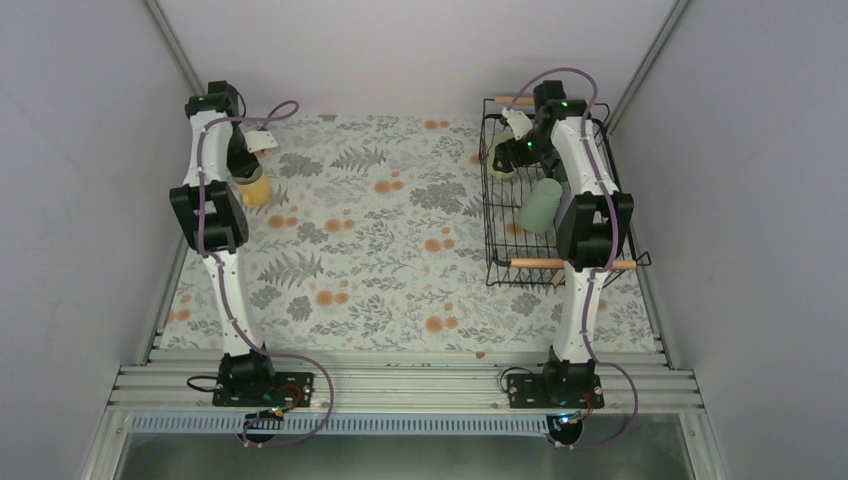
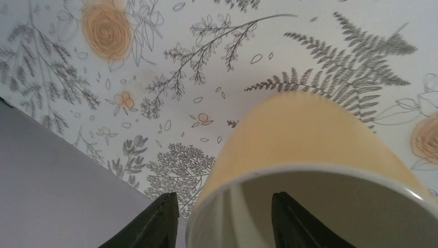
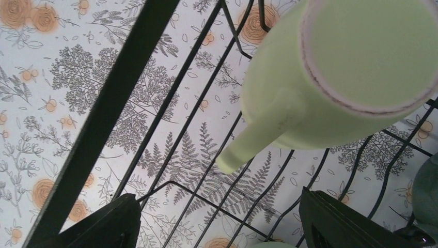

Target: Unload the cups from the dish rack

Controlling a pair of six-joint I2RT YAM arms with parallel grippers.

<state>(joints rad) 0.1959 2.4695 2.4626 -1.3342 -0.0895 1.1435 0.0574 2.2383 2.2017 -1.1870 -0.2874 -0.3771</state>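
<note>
A yellow cup (image 1: 253,188) stands upright on the floral cloth at the far left. My left gripper (image 1: 247,170) is open over its rim (image 2: 310,170): one finger (image 2: 157,222) is outside the wall and the other is inside the cup. The black wire dish rack (image 1: 490,215) stands at the far right. My right gripper (image 1: 505,152) is open and empty inside it (image 3: 222,227), just short of a pale green cup (image 3: 335,67) whose base faces the camera. A mint green cup (image 1: 540,205) lies on its side in the rack. A dark green cup (image 3: 426,188) shows at the right edge.
The rack has wooden rod handles at its near side (image 1: 545,263) and far side (image 1: 515,100). A thick rack bar (image 3: 119,103) crosses beside my right gripper's left finger. The grey side wall (image 2: 46,175) is close to the yellow cup.
</note>
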